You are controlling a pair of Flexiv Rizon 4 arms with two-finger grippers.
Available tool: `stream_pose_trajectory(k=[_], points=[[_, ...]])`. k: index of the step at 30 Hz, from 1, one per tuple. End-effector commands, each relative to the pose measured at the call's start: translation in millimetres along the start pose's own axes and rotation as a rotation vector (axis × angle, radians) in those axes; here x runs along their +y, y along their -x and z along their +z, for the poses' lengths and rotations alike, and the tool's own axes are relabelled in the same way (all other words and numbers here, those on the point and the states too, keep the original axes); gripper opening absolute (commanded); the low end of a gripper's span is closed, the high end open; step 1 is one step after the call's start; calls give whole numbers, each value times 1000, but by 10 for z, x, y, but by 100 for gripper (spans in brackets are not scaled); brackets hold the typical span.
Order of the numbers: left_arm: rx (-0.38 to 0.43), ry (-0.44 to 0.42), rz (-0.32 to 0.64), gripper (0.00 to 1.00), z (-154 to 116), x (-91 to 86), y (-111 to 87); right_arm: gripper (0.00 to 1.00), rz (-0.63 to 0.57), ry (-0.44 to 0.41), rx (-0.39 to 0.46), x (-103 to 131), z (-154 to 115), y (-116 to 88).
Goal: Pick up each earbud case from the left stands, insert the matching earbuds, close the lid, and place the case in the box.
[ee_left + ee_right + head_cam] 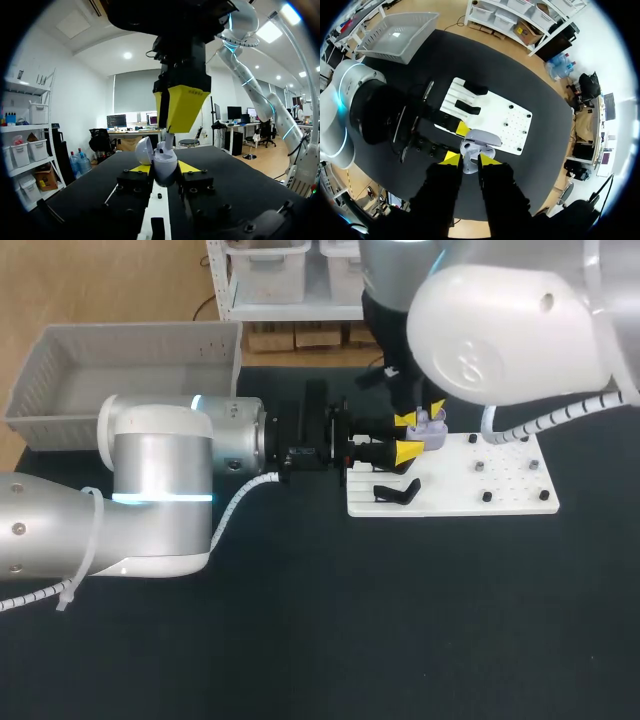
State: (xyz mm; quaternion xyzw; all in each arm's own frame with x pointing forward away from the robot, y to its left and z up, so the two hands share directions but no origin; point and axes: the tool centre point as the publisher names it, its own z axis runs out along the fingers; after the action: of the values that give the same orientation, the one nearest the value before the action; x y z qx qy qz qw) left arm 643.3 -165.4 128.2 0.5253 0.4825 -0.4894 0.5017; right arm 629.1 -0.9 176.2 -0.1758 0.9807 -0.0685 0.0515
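A lavender earbud case [164,161] stands upright with its lid open, and my left gripper [164,169] is shut on its lower body from both sides. In the head view the case [428,429] is above the far edge of the white stand board [500,495], left of its middle, with the left gripper [409,437] coming in level from the left. My right gripper [424,414] hangs straight down over it. In the right wrist view the right gripper [469,160] is shut on a small pale earbud [469,165] at the mouth of the case [481,138].
A black stand [397,492] lies on the board's left end, and small black pegs [487,496] dot its right half. A grey basket [120,365] stands at the far left of the table. The dark tabletop [400,620] in front of the board is bare.
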Motion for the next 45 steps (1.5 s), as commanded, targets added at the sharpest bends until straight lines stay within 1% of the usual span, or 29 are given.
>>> stream_pose_trajectory(k=[1,13,38,45], points=[[-1,7,3,0,4,-15,-3,0,5,15,0,-29,54,12],[-1,7,3,0,4,-15,-3,0,23,34,-12,-38,115,48],[-1,7,3,0,4,-15,-3,0,20,43,-8,-20,147,75],[-1,7,3,0,4,-15,-3,0,19,42,-7,-8,198,97]])
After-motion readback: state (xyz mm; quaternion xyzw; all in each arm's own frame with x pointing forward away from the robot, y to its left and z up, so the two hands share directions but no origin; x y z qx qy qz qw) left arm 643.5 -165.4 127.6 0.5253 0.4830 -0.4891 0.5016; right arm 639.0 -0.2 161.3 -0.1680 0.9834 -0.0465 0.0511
